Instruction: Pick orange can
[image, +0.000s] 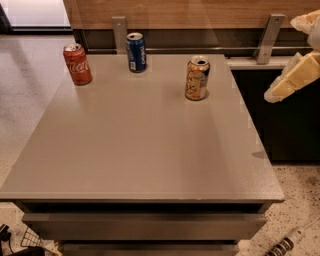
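The orange can (197, 78) stands upright on the grey table (140, 145), towards the back right. It is pale orange with cream patches, dark squiggles and a silver top. My gripper (292, 79) is a cream-coloured shape at the right edge of the view. It hangs in the air beyond the table's right side, well to the right of the orange can and not touching it. It holds nothing that I can see.
A red Coca-Cola can (77, 64) stands at the back left and a blue can (136, 52) at the back middle. A wooden wall with metal brackets (269, 37) runs behind the table. A drawer front (145, 225) is below the front edge.
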